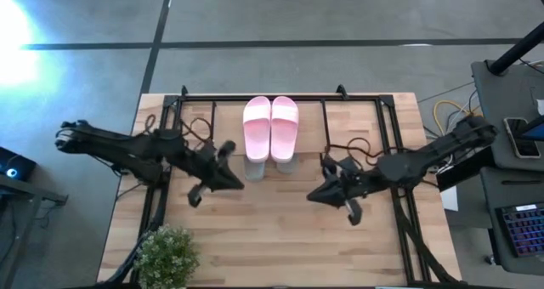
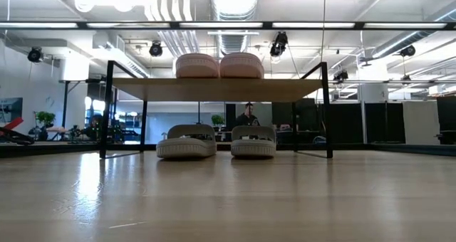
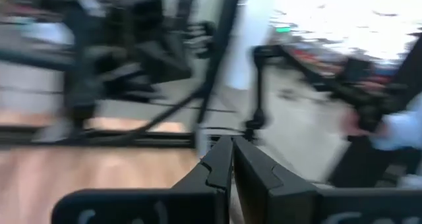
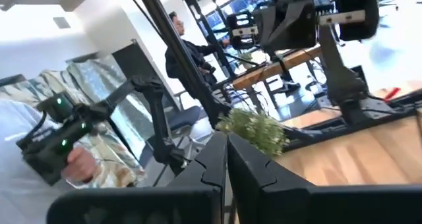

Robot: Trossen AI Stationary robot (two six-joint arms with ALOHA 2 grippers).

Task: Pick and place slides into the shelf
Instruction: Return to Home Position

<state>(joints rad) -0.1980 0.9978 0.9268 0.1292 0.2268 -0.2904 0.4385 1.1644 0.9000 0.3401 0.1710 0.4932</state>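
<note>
The pink slides (image 1: 270, 127) lie side by side on the top board of the shelf (image 2: 285, 90), and the low view shows this pink pair (image 2: 219, 65) from the front. The grey-green slides (image 2: 217, 141) stand on their soles on the table under the board, and their near ends (image 1: 270, 165) peek out below the pink pair. My left gripper (image 1: 239, 184) hovers shut above the table, left of the shelf's near side. My right gripper (image 1: 311, 194) hovers shut to the right of it. Each wrist view shows shut fingers, left (image 3: 231, 168) and right (image 4: 226, 161). Neither gripper appears in the low view.
A small potted plant (image 1: 166, 257) stands at the table's near left corner, also seen in the right wrist view (image 4: 254, 128). A black tube frame (image 1: 399, 144) and cables run around the table. People show beyond the table (image 4: 72, 151). Bare wood lies along the near edge (image 1: 280, 246).
</note>
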